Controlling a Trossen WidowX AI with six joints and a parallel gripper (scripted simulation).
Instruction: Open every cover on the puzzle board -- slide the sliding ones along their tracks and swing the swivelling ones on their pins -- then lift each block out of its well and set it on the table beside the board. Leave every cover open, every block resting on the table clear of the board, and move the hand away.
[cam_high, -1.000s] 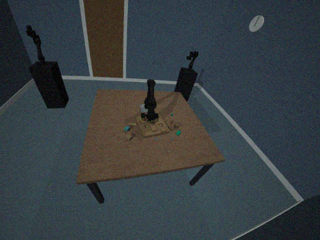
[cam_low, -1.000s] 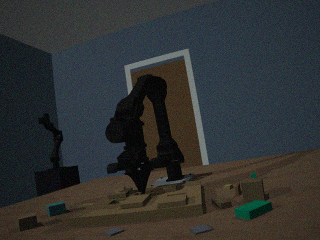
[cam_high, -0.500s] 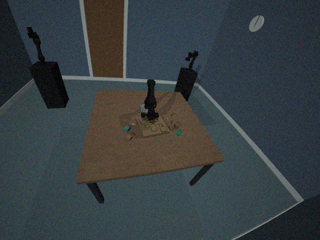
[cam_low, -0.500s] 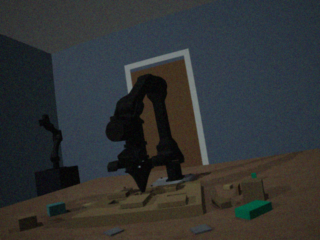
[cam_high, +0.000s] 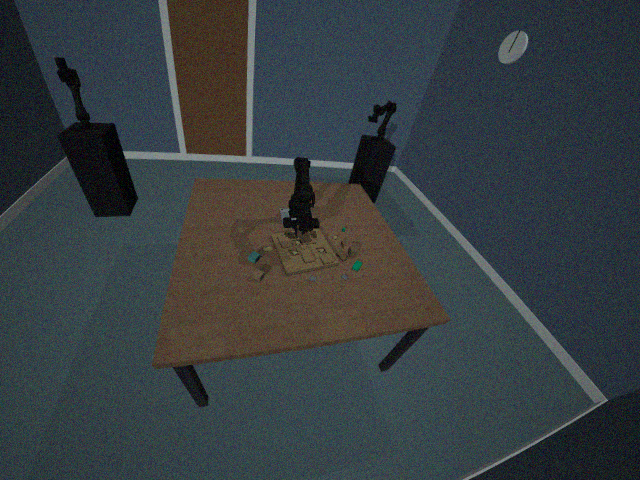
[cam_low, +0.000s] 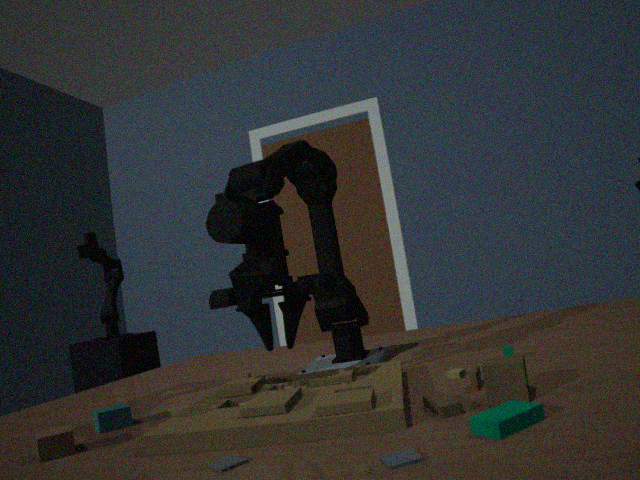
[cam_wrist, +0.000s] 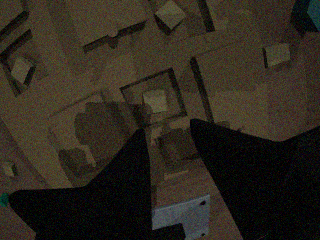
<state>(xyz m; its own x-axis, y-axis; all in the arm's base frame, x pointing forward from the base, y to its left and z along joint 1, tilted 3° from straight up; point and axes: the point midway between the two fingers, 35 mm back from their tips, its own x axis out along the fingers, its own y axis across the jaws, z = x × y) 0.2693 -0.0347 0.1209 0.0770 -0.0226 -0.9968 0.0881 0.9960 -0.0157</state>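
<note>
The wooden puzzle board (cam_high: 310, 268) (cam_low: 289, 431) lies mid-table with several raised covers, among them one cover (cam_low: 271, 403) (cam_wrist: 102, 20) and another cover (cam_low: 345, 401). In the wrist view a pale block (cam_wrist: 155, 101) sits in an uncovered square well near the fingertips. A second pale block (cam_wrist: 170, 15) and a third pale block (cam_wrist: 21, 70) show in other open wells. My gripper (cam_low: 280, 347) (cam_wrist: 168, 126) is partly open and empty, above the board's robot-side part. Another pale block (cam_high: 267, 249) (cam_wrist: 276, 54) lies on the table beside the board. Shadow hides details of some covers.
A teal block (cam_high: 253, 256) (cam_low: 112, 418) and a brown block (cam_high: 257, 275) (cam_low: 55, 445) lie on one side. A green block (cam_high: 357, 265) (cam_low: 506, 419), a small green cube (cam_low: 507, 350) and wooden pieces lie opposite. Two flat grey pieces (cam_low: 228, 462) (cam_low: 401, 458) lie in front.
</note>
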